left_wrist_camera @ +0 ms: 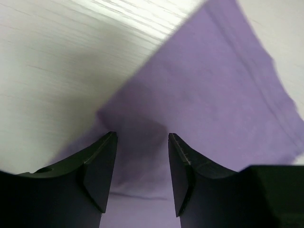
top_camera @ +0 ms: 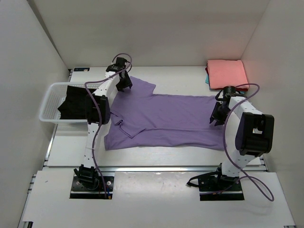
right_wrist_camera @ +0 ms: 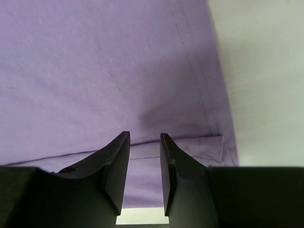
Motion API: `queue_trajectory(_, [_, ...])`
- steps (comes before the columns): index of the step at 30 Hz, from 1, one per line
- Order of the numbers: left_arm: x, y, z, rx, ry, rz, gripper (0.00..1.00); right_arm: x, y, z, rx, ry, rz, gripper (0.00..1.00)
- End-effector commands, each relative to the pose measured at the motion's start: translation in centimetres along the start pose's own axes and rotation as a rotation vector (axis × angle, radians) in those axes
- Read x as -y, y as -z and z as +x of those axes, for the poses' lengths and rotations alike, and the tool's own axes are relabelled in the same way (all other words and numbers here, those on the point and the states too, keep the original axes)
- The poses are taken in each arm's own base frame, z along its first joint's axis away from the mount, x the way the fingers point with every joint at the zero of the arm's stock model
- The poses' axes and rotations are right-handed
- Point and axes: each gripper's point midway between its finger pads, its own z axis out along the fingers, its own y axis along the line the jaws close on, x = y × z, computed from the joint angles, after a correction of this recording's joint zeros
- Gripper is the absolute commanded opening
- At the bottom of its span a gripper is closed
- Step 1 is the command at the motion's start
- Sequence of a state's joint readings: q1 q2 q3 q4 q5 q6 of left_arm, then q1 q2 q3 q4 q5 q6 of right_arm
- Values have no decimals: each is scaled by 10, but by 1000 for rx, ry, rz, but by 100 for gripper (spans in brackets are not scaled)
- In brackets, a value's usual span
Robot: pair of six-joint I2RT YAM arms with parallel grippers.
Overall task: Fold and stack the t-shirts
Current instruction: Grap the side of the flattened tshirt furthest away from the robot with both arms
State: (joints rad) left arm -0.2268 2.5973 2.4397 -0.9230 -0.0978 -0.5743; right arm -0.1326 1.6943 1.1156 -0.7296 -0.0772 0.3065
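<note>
Tabletop (top_camera: pixel 180 78) in white takes up most of the overhead view, walled in by pale panels on three sides. Spread across its middle lies the lilac-purple t-shirt (top_camera: pixel 166 118), mostly flat, its collar end toward the left arm and its hem toward the right, with the near-left sleeve area doubled over in a loose fold. At the left edge of the table sits a white lattice basket (top_camera: pixel 47 102), and a black t-shirt (top_camera: pixel 76 102) is heaped in it, partly draped over its right rim. In the far right corner rests a salmon-pink t-shirt (top_camera: pixel 227 73), folded into a neat square, with a sliver of teal t-shirt (top_camera: pixel 207 80) showing beneath its left edge. The left gripper (top_camera: pixel 124 83) hangs over the far-left sleeve of the purple shirt; its wrist view shows the jaws (left_wrist_camera: pixel 142 135) standing well apart with only flat cloth below them and nothing pinched. The right gripper (top_camera: pixel 217 116) is poised over the shirt's right hem; its wrist camera shows the jaws (right_wrist_camera: pixel 145 134) parted by a narrow gap above the stitched, turned-up edge, gripping no fabric.
</note>
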Motion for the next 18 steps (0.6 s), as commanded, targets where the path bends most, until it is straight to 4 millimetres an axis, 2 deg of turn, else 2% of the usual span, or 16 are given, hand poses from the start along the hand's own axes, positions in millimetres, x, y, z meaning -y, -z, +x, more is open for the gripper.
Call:
queue_trajectory(1, [-6, 18, -37, 101, 10, -7, 59, -11, 12, -25, 83, 6, -52, 29])
queue_trajectory(4, [-2, 10, -40, 121, -25, 13, 59, -12, 10, -23, 72, 6, -62, 30])
queue_trajectory(7, [7, 8, -42, 138, -52, 38, 60, -16, 8, -27, 72, 11, -67, 29])
queue_trajectory(11, [7, 5, -48, 162, -60, 41, 64, -18, 5, -33, 64, 12, -73, 29])
queue_trajectory(15, [4, -5, -38, 123, -52, 45, 66, -22, 5, -45, 72, 15, -78, 29])
queue_trajectory(18, [-6, -12, -30, 89, -39, 23, 70, -25, 4, -52, 76, 8, -85, 29])
